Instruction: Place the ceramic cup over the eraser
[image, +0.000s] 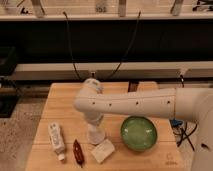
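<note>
My gripper (95, 127) points straight down over the front middle of the wooden table (60, 107). The arm reaches in from the right. A small white tapered shape, the gripper itself, is well above the tabletop. I cannot tell whether it holds the ceramic cup. A small dark rectangular block, the eraser (132, 86), stands at the table's far edge, well behind and to the right of the gripper.
A green bowl (138, 133) sits right of the gripper. A pale cream flat block (102, 150) lies just in front of it. A dark red pod (77, 151) and a white labelled bottle (56, 140) lie at the front left. Cables hang behind the table.
</note>
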